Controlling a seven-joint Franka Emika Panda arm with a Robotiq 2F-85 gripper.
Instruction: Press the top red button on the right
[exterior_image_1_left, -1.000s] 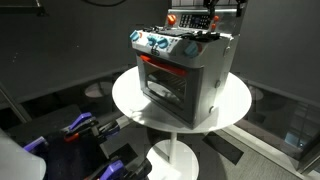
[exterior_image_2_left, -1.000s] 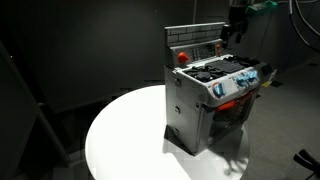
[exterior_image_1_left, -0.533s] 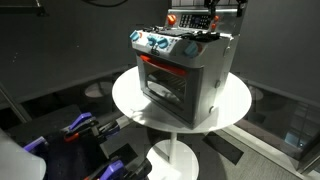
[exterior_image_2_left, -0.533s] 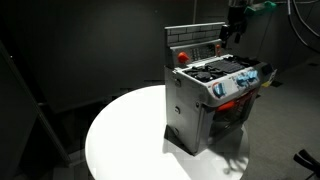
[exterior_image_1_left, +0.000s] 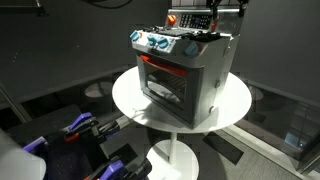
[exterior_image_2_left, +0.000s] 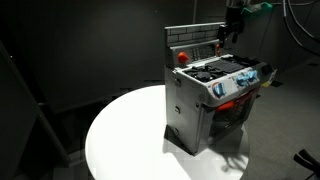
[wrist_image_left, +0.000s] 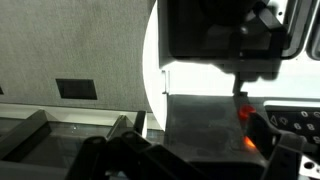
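Observation:
A toy stove (exterior_image_1_left: 182, 66) stands on a round white table (exterior_image_1_left: 130, 100); it also shows in an exterior view (exterior_image_2_left: 215, 95). Its raised back panel carries red buttons, one visible at the panel's end (exterior_image_1_left: 171, 18) (exterior_image_2_left: 181, 57). My gripper (exterior_image_1_left: 213, 17) (exterior_image_2_left: 232, 32) hangs over the stove's back panel, near the opposite end. In the wrist view the stove top (wrist_image_left: 200, 125) is dark, with two red glowing spots (wrist_image_left: 243, 112) (wrist_image_left: 249, 143). The gripper's (wrist_image_left: 198, 150) fingers sit apart at the bottom corners, with nothing between them.
The table's white pedestal foot (exterior_image_1_left: 175, 160) stands on a dark floor. Purple and black gear (exterior_image_1_left: 85, 128) lies low beside the table. Dark walls surround the scene.
The gripper has shifted very slightly over the back panel; nothing else has moved.

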